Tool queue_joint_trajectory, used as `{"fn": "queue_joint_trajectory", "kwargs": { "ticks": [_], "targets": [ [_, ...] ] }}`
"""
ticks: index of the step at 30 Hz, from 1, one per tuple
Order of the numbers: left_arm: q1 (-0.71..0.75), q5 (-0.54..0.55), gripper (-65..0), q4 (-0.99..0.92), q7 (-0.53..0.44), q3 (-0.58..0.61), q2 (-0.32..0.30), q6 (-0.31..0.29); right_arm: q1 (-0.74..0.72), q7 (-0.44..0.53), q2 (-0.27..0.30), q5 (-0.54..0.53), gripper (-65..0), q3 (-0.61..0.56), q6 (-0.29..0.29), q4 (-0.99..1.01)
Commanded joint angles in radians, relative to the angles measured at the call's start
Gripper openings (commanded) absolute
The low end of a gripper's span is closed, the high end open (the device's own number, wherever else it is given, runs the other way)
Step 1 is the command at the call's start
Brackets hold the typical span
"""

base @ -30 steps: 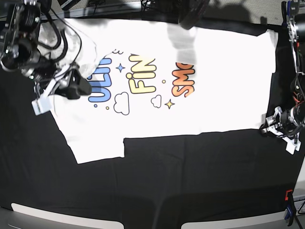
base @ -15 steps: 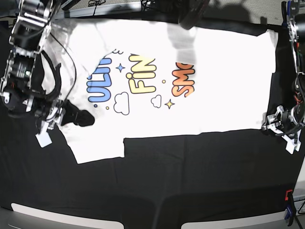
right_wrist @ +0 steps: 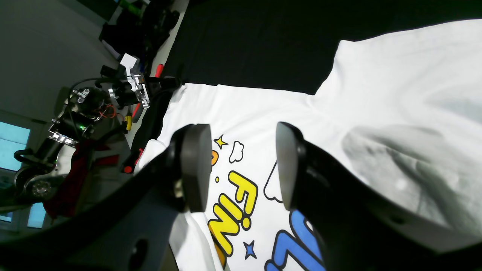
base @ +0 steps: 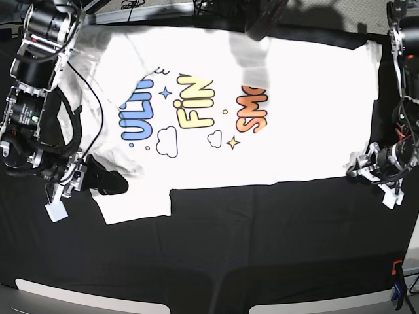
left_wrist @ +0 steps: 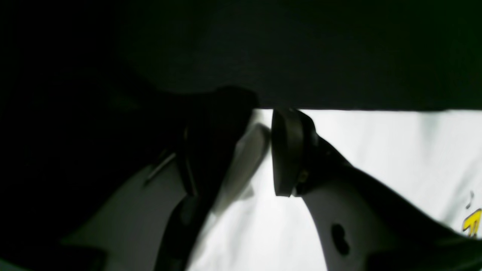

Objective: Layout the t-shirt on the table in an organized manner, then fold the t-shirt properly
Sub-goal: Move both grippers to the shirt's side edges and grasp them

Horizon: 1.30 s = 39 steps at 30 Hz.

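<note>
T-shirt (base: 275, 124) lay print-up, spread across the far half of the table (base: 249, 255), so we judged the laying-out step nearly done and the fold next, which called for pinching its near edge. Our right gripper (right_wrist: 241, 165) hung parted and empty above the print, and our left gripper (left_wrist: 260, 150) stood parted at the shirt's corner. The left wrist view showed no cloth held between the pads.

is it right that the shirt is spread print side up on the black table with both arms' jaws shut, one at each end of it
Not quite: the jaws are open, not shut. The right wrist view shows the right gripper with a clear gap between its pads above the t-shirt, and the left wrist view shows the left gripper parted too. The rest holds: the shirt lies print up on the table, an arm at each end.
</note>
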<state>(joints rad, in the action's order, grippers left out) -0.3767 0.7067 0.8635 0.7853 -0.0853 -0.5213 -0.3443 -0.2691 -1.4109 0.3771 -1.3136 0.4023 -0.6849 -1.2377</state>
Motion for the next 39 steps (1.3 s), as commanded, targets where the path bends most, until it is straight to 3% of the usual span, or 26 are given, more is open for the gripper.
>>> {"fn": "queue_joint_trajectory", "kwargs": {
  "ticks": [1,8,13,17,24,26,29,30,32,36,37,39],
  "targets": [
    [-0.024,0.008,-39.8,0.014,-0.011,-0.006,-0.023,-0.002,-0.027,0.015,0.017,-0.032,-38.1,0.005,-0.013,-0.016],
    [-0.017,0.003,-39.8,-0.013,0.03,-0.006,-0.023,-0.016,-0.027,0.015,0.016,-0.032,-38.1,0.005,-0.013,-0.016],
    [-0.013,0.043,-39.8,-0.014,0.052,-0.005,-0.021,-0.058,-0.027,0.015,0.016,-0.032,-38.1,0.005,-0.013,-0.016],
    [0.031,-0.028,-39.8,-0.014,-0.017,-0.006,0.008,-0.06,-0.027,0.015,0.016,-0.032,-38.1,0.005,-0.013,-0.016],
    [0.03,-0.027,-40.1,-0.013,0.013,-0.006,0.047,-0.061,-0.03,0.015,0.017,-0.032,-38.1,0.005,-0.013,-0.016],
    [0.018,-0.025,-44.7,-0.013,0.032,-0.006,0.042,-0.061,-0.03,0.015,0.016,-0.028,-38.1,0.005,-0.013,-0.016],
    [0.006,-0.025,-61.8,-0.013,0.035,-0.006,0.029,-0.061,-0.03,0.082,0.016,-0.006,-38.1,0.005,-0.013,-0.016],
    [0.005,-0.025,-65.0,-0.013,0.035,-0.006,0.024,-0.061,-0.03,0.121,0.016,0.028,-38.1,0.005,-0.013,-0.016],
    [0.006,-0.025,-65.0,-0.013,0.025,-0.006,0.018,-0.061,-0.03,0.24,0.016,0.166,-38.1,0.005,-0.013,-0.016],
    [0.005,-0.022,-65.0,-0.013,0.008,-0.006,0.026,-0.043,-0.031,0.613,0.013,0.711,-38.1,0.004,-0.013,-0.012],
    [0.005,-0.022,-65.0,-0.013,0.006,-0.006,0.028,-0.041,-0.035,0.658,0.014,0.795,-38.1,0.004,-0.013,-0.012],
    [0.005,-0.022,-65.0,-0.013,0.006,-0.006,0.028,-0.042,-0.058,0.681,0.013,0.874,-38.1,0.004,0.044,-0.012]
  ]
}}
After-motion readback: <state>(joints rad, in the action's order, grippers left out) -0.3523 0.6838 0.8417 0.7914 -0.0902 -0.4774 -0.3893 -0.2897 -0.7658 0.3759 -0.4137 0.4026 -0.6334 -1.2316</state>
